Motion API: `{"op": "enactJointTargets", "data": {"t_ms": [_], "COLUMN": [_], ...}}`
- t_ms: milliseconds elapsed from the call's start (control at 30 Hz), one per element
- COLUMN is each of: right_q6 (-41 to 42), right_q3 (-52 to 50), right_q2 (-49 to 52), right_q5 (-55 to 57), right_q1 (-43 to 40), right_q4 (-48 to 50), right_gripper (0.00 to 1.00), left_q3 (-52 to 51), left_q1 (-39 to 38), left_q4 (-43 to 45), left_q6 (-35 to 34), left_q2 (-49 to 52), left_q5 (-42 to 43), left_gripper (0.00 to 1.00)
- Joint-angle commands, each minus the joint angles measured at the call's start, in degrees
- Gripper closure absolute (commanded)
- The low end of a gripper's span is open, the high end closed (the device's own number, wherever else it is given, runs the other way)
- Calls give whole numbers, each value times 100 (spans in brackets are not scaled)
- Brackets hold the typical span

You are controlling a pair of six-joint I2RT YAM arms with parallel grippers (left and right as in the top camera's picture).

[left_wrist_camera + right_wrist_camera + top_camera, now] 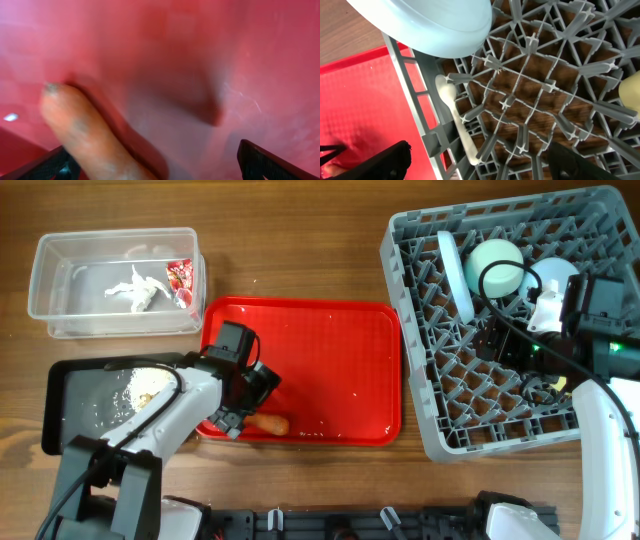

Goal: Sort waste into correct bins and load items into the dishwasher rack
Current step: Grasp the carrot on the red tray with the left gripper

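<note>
Carrot (268,423) lies flat on the red tray (340,360), close to its near rim. Its long axis runs roughly along that rim. From the left wrist camera it slants, with the blunt, dark-tipped end up-left.

Left gripper (160,165) is low over the carrot with its jaws spread wide. The carrot sits between the fingers, nearer the left-hand one. I cannot tell whether they touch.

Right gripper (482,160) hangs over the dishwasher rack (400,240), jaws wide apart and holding nothing.

White plastic spoon (454,117) lies inside the rack along the wall nearest the red tray. Its long axis follows that wall, and in the right wrist view the bowl end is uppermost.
</note>
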Motion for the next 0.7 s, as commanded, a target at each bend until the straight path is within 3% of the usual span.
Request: {"op": "enactJointTargets", "data": {"t_ms": [0, 67, 100, 267, 400, 667], "right_q6": [-7, -7, -4, -4, -7, -13], "right_q3": [68, 68, 68, 68, 68, 68], "right_q2": [35, 35, 35, 35, 35, 35], "right_q5": [-136, -136, -136, -136, -133, -133], "right_q1": [-11, -11, -11, -11, -11, -11], "right_q4": [7, 9, 9, 4, 7, 7], "right_gripper": [11, 11, 11, 11, 11, 11], "left_q3": [-70, -70, -68, -68, -68, -66], "left_q1": [-221, -247, -247, -245, -245, -223], "left_q4": [120, 221, 245, 289, 365, 518], "left_q6": [-415, -420, -422, -407, -402, -387], "left_q2": [431, 479, 479, 479, 479, 466], "left_q5": [162, 162, 160, 155, 57, -188], "left_gripper": [1, 12, 24, 49, 65, 80]}}
